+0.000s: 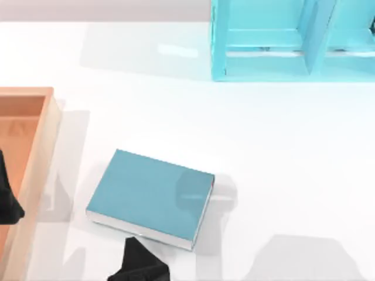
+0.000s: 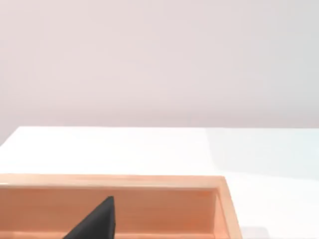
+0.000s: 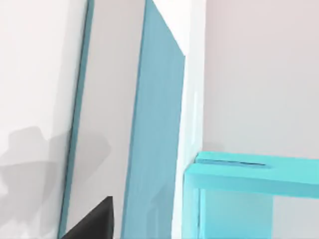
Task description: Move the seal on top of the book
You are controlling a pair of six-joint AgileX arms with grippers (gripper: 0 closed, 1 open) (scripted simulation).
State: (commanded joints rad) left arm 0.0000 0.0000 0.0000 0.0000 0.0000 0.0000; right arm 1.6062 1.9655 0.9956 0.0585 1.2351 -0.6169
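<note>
Near edge of the top view: a dark arm part [image 1: 139, 263] sits just in front of the book's [image 1: 151, 196] front edge. I read it as the right arm, since the right wrist view looks along the book's cover [image 3: 154, 149] toward the shelf unit [image 3: 249, 174]. Can't tell whether the right gripper is released or clenched.

The left arm [image 1: 7, 196] is parked at the left edge over the wooden tray [image 1: 50, 126]. Left wrist view shows the tray wall [image 2: 149, 181] and 1 dark fingertip [image 2: 97, 221]; its gripper state can't be told either.

The book lies flat on the desk [image 1: 281, 164], slightly rotated, cover bare, a ready landing surface.

I can't place the seal; nothing rests on the cover, so the task looks incomplete.

Far edge: the light-blue shelf unit [image 1: 275, 41], well apart from the book.
</note>
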